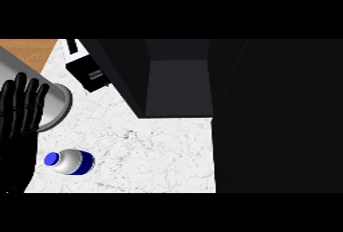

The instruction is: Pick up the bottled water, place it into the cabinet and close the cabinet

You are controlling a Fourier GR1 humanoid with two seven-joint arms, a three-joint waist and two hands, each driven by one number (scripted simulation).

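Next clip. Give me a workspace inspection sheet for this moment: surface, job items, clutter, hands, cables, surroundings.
Surface: white marbled counter, wooden floor strip at top left.
Job's things: bottled water with blue cap, on the counter at lower left, untouched; dark cabinet open, its inside looks bare.
Clutter: grey round rim at left, partly behind the hand; small black box beside the cabinet.
Hands: left hand open, fingers up, resting at the left edge; right hand not in view.
Cables: nothing seen.
Surroundings: right side of view is dark, nothing can be told.
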